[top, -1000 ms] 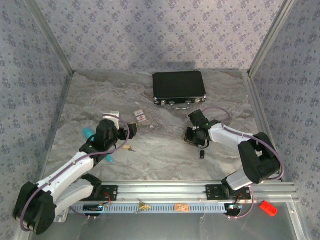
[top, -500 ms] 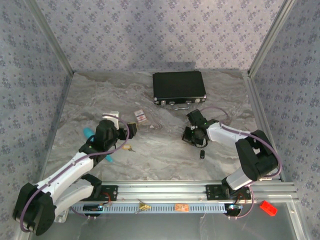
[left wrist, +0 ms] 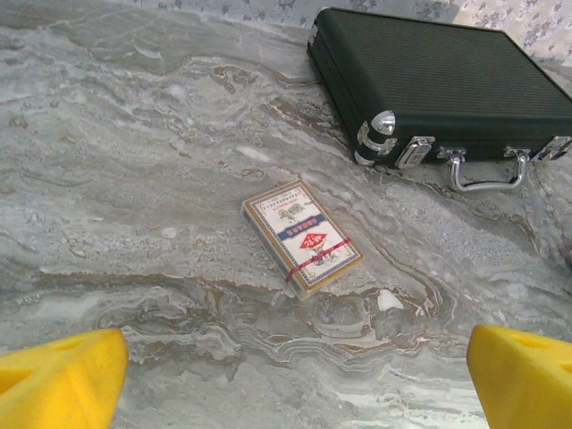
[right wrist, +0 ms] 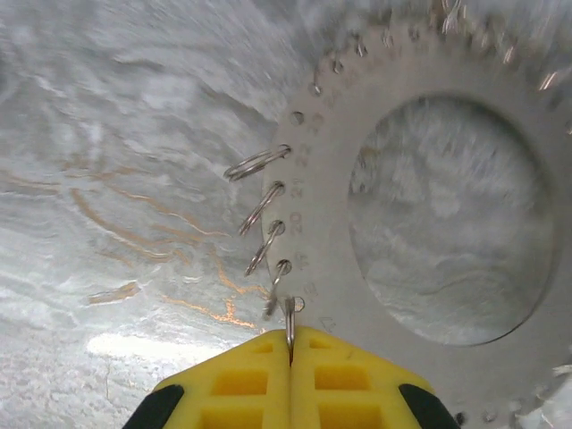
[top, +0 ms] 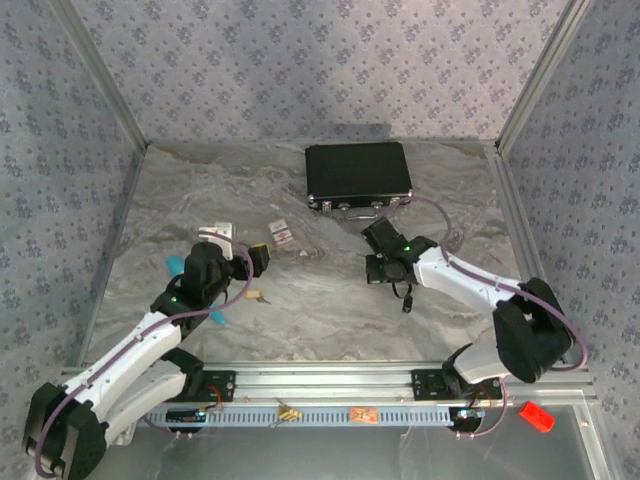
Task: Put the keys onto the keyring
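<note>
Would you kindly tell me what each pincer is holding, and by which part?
The right pincer is shut on the keyring, pinching one small wire loop at its rim. The left pincer is open, holding nothing.

we are making out tiny stamped figures beside the holes along the rim of the keyring point(right wrist: 326, 268), but they are blurring too much for us to read. on the small box point(left wrist: 301, 236) we are seeing a blue printed band, its lettering too small to read.
</note>
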Robot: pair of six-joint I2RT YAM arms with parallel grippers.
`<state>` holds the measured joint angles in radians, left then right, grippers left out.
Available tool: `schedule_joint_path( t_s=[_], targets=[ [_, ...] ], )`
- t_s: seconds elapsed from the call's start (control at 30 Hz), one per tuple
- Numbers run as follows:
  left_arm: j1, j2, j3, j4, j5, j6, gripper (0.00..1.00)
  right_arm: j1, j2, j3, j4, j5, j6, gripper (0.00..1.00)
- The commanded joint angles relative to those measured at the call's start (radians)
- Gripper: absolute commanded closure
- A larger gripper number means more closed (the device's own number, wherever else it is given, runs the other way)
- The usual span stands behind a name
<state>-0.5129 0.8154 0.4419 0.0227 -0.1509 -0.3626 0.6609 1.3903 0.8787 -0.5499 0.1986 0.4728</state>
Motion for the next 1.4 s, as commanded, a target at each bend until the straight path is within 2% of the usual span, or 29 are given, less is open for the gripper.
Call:
schedule_joint_path(
  t_s=[0.0,0.13,0.27,0.37,0.57,0.67,0.87,1.03,1.37],
  targets=[
    [-0.008,-0.034,0.001,0.000,-0.013,0.066,0.05,0.053,-0.084,0.024,0.017,0.200,-0.202,1.00],
    [-0.009,-0.059,0.004,0.017,0.011,0.128,0.10,0.090,-0.181,-0.013,0.176,0.172,-0.377,1.00],
    [-0.009,-0.080,0.020,0.019,0.045,0.201,0.13,0.101,-0.250,-0.065,0.335,0.029,-0.553,1.00],
    [-0.010,-0.089,0.035,0.016,0.086,0.265,0.15,0.102,-0.267,-0.080,0.400,-0.101,-0.679,1.00],
    [-0.010,-0.101,0.060,0.016,0.180,0.376,0.23,0.103,-0.258,-0.087,0.429,-0.446,-0.943,1.00],
    [-0.010,-0.101,0.074,0.010,0.242,0.420,0.26,0.107,-0.240,-0.094,0.451,-0.561,-1.032,1.00],
    [-0.020,-0.085,0.110,-0.044,0.417,0.505,0.34,0.109,-0.189,-0.065,0.466,-0.650,-1.111,1.00],
    [-0.052,-0.059,0.101,-0.033,0.516,0.607,0.45,0.108,-0.167,-0.047,0.465,-0.717,-1.154,1.00],
    [-0.131,0.079,0.133,-0.029,0.575,0.750,0.52,0.116,-0.151,-0.026,0.369,-0.743,-1.218,1.00]
  ],
)
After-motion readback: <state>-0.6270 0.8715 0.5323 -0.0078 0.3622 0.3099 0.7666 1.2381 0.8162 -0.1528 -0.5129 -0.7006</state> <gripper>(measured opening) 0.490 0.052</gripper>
